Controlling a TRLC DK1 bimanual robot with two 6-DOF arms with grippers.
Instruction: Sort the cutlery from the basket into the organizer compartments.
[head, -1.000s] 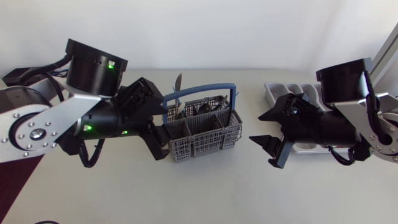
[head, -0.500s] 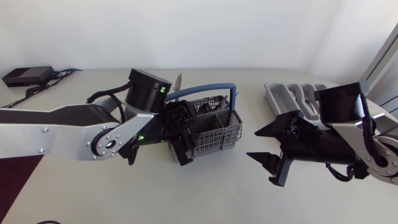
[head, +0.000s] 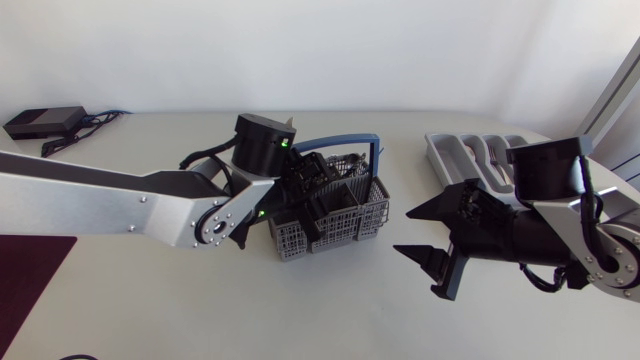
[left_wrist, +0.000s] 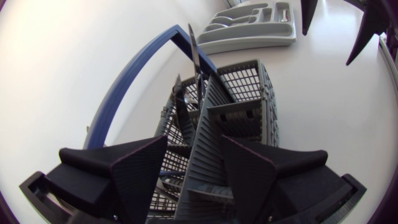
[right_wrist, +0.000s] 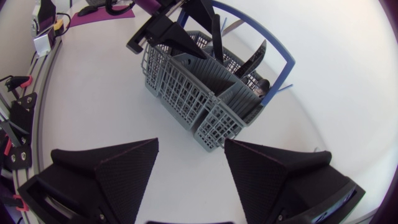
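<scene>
A grey mesh basket (head: 345, 225) with a blue handle (head: 350, 141) stands mid-table and holds dark-handled cutlery (right_wrist: 249, 62) and an upright knife (left_wrist: 196, 56). My left gripper (head: 318, 195) is lowered into the basket's left side. Its fingers (left_wrist: 140, 171) stand open astride a grey divider wall (left_wrist: 202, 149), gripping nothing. The grey organizer (head: 470, 155) lies at the back right, partly hidden by my right arm, with some pieces in its compartments (left_wrist: 249, 28). My right gripper (head: 435, 245) hangs open and empty to the right of the basket (right_wrist: 199, 93).
A black box (head: 45, 122) with cables sits at the table's far left. A dark purple mat (head: 30, 270) lies at the front left. Bare white table lies in front of the basket.
My left arm has swung right, bringing its gripper from the basket's left side down into it, fingers slightly closer together. The right arm has shifted only slightly.
</scene>
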